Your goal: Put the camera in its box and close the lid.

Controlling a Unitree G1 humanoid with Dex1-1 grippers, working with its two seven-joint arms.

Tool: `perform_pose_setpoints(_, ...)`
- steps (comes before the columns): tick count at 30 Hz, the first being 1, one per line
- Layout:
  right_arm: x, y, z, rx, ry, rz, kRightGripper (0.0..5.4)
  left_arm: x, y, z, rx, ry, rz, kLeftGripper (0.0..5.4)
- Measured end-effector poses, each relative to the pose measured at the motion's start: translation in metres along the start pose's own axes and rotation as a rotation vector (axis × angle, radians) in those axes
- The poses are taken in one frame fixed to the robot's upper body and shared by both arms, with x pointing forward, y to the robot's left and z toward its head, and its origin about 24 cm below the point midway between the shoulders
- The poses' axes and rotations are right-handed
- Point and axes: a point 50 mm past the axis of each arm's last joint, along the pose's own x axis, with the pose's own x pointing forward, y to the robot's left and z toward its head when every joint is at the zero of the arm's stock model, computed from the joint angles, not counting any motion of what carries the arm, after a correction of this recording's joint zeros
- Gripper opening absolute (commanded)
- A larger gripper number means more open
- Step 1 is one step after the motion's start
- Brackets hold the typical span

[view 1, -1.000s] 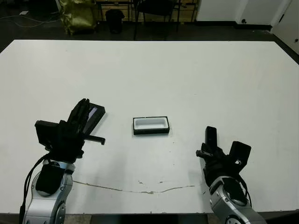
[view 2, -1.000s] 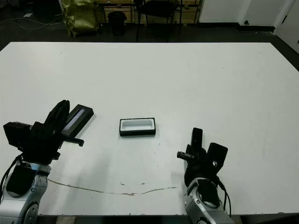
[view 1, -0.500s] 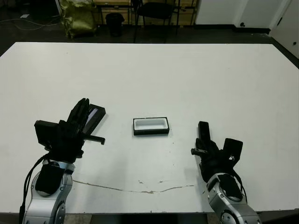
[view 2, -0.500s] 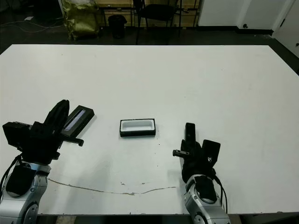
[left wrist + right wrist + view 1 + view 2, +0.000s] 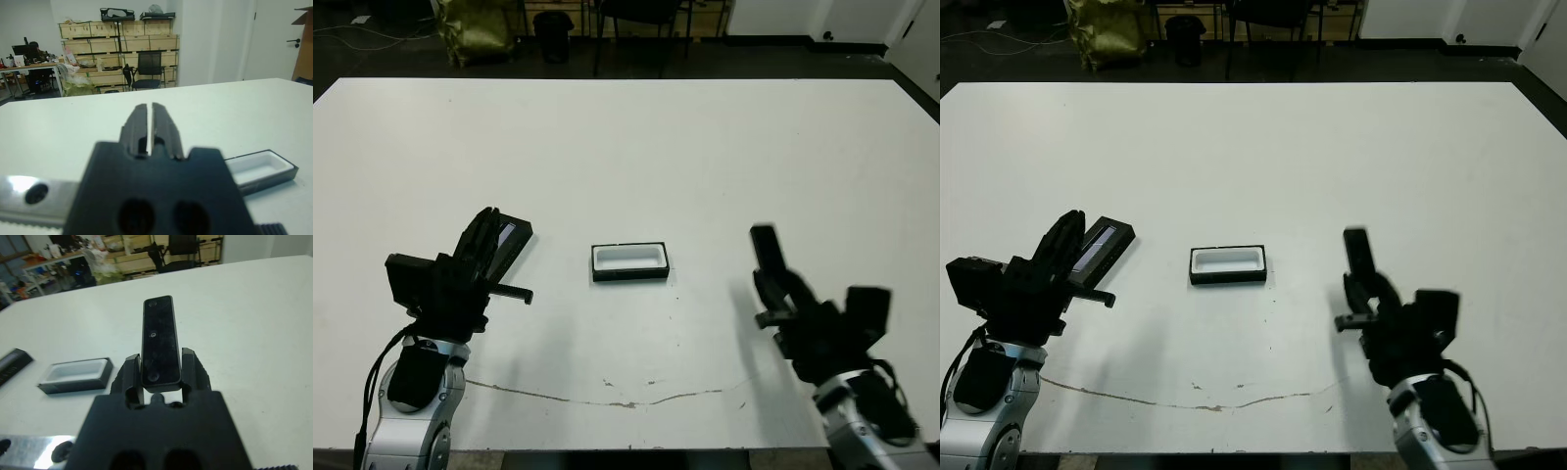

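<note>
At the left of the head view the left gripper point(image 5: 487, 235) hovers with its two fingers pressed together on nothing, their tips over the near end of the lid point(image 5: 512, 241), which lies flat on the white table point(image 5: 705, 147) at centre left. The box point(image 5: 628, 262) sits open at the frame's middle, white lining up, long side running across the picture, well apart from both arms. At the lower right the right gripper point(image 5: 159, 374) clamps the lower end of the camera point(image 5: 159, 340), which stands out beyond the fingers with its glossy face toward the wrist lens. The step in hand looks like lifting the camera off the table. To box it well, I would swing the bar round until it lies parallel to the tray's long side, level it, lower it between the walls, and only then part the fingers, since a tilted bar may catch a wall and push the light tray aside.
</note>
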Motion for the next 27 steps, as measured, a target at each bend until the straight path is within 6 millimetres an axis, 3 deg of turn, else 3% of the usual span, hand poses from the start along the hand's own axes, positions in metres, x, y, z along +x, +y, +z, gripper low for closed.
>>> perform_pose_setpoints(10, 0.008, -0.016, 0.044, -0.04, -0.12, 0.253, 0.55, -0.001, 0.0, -0.002, -0.001, 0.005, 0.004, 0.0)
perform_pose_setpoints(17, 0.043, -0.039, 0.071, -0.162, -0.189, 0.466, 0.54, -0.003, 0.0, -0.005, -0.006, 0.01, 0.011, 0.0)
perform_pose_setpoints(27, 0.091, -0.038, 0.106, -0.328, -0.129, 0.665, 0.54, -0.004, 0.0, -0.006, -0.008, -0.002, 0.018, 0.0)
